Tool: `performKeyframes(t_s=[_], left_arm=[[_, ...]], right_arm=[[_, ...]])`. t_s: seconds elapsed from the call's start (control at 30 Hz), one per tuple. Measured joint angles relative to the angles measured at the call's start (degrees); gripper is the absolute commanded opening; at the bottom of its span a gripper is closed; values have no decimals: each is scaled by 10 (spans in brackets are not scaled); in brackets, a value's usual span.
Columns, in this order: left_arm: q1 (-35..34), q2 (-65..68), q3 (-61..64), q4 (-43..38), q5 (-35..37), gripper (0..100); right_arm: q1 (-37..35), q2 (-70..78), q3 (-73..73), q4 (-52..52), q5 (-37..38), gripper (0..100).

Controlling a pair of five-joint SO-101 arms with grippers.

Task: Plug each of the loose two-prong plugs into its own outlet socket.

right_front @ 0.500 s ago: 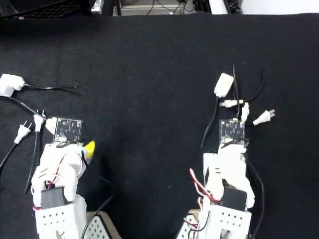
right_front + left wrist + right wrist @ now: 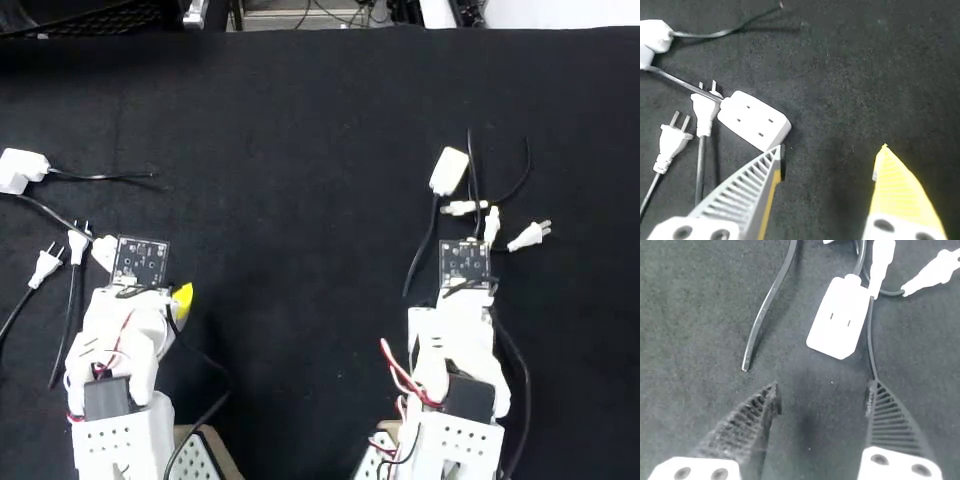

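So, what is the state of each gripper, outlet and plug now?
Left gripper: jaws open, empty.
Right gripper: jaws open, empty.
Left outlet: sockets empty.
Right outlet: visible socket empty.
Left inner plug: unplugged.
Left outer plug: unplugged.
Right inner plug: unplugged.
Right outer plug: unplugged.
Right far plug: looks unplugged.

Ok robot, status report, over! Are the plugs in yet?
Left gripper open, empty. Right gripper open, empty. Plugs loose by left socket and right socket, none in. Black cord lies beside right socket.

White socket (image 2: 754, 121) lies flat, empty; 1 loose plug (image 2: 703, 107) just beside it, second plug (image 2: 672, 140) near
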Motion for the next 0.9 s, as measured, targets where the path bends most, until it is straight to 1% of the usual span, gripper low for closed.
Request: performKeyframes(t_s=[0.07, 0.2, 0.37, 0.47, 0.6, 0.73, 0.9], left_arm=[[1, 0, 0, 11, 0, 297], [1, 0, 0, 18, 0, 299], [1, 0, 0, 18, 0, 299], [1, 0, 0, 25, 0, 299], [34, 0, -3, 53, 0, 299], [65, 0, -4, 66, 0, 300], [73, 0, -4, 59, 0, 300]], right_arm=[[-3, 0, 0, 0, 2, 283], [-34, 0, 0, 0, 26, 283], [-39, 0, -6, -21, 36, 283], [-39, 0, -33, -21, 36, 283], [-39, 18, -84, -30, 20, 283], [-39, 117, -149, -74, -18, 283], [-43, 323, -251, -153, -90, 283]])
